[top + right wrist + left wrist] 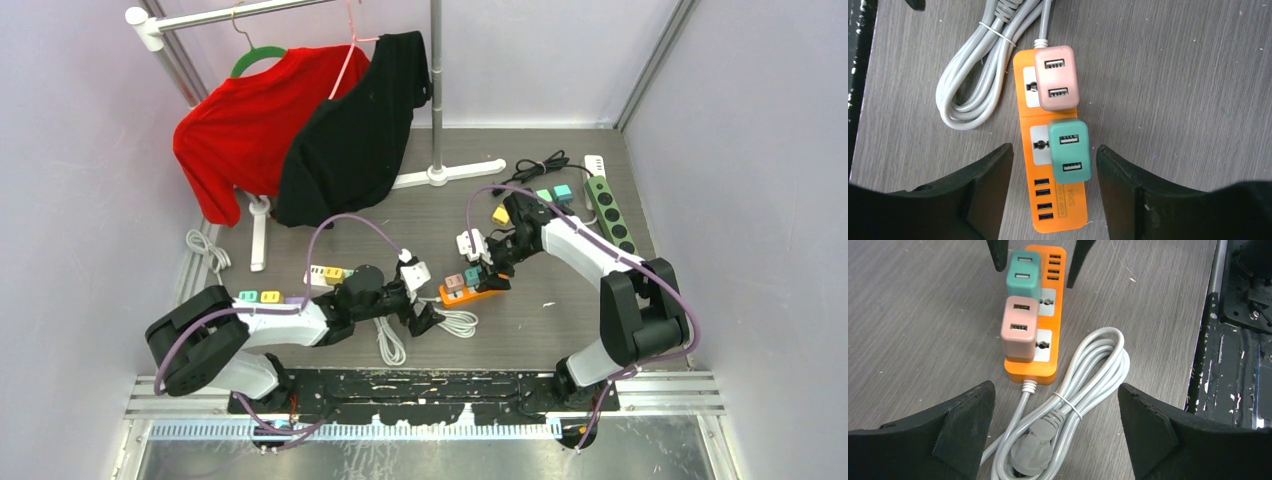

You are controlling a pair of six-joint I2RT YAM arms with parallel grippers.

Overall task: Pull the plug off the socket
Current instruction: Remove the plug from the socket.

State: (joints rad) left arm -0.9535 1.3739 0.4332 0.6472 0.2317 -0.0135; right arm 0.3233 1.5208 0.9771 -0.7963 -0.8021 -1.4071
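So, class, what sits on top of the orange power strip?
Two plugs sit on the orange power strip: a pink plug nearer the cord and a teal plug nearer the four bare USB ports. Their prongs and the sockets they fill are covered.

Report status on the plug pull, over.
Left gripper open, over coiled cable. Right gripper open, astride teal plug, not yet clamped. Both teal plug and pink plug seated in orange strip. Nothing blocking.
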